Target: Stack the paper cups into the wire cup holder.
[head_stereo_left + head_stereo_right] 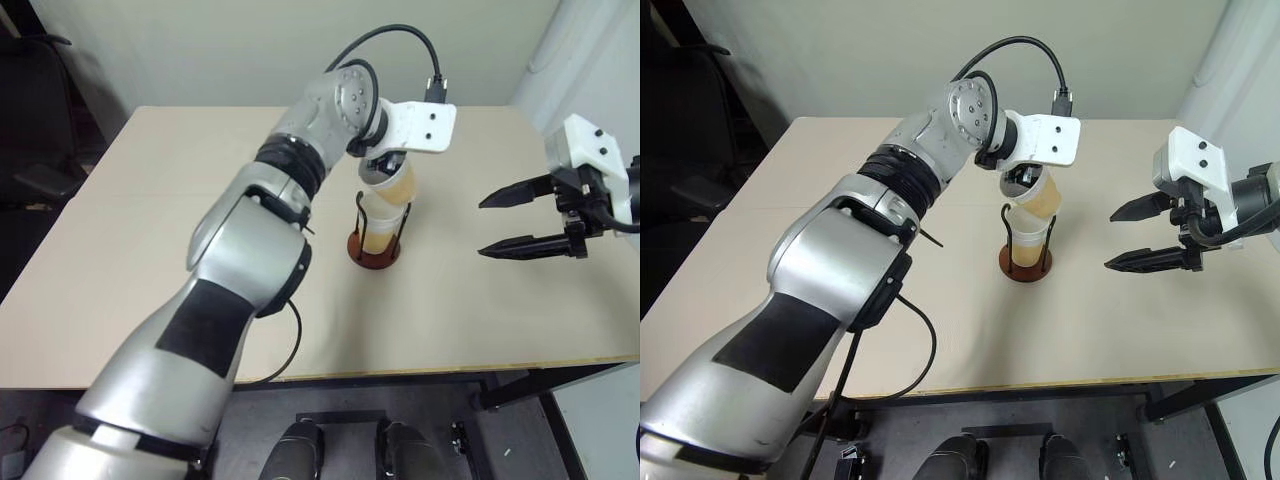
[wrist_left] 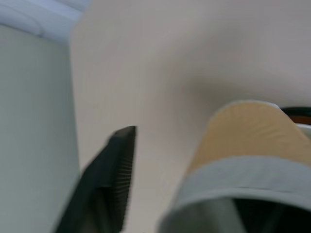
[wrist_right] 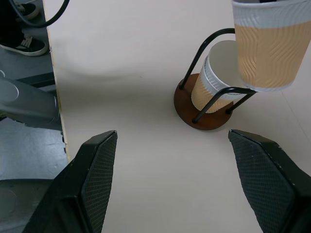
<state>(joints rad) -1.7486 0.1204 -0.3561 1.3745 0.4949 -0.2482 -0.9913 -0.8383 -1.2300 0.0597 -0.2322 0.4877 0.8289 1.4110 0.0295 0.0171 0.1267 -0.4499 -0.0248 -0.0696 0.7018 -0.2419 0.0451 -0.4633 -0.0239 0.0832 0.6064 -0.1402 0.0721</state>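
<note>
The wire cup holder (image 3: 204,119) stands mid-table with a paper cup (image 3: 214,82) upright inside its black loops. A second paper cup (image 1: 392,187) hangs tilted right over it, its bottom at the lower cup's mouth; I cannot tell if it rests there. My left gripper (image 1: 1022,180) is at that cup's rim, open: one finger (image 2: 116,165) stands clear of the cup's outer wall and a dark shape shows inside the cup. My right gripper (image 1: 480,228) hovers open to the right of the holder, nothing between its fingers.
The beige table (image 1: 150,250) has bare room on both sides of the holder, and its front edge runs below the grippers. A black chair (image 1: 40,100) stands off the table's left side. A black cable (image 1: 400,40) loops above the left wrist.
</note>
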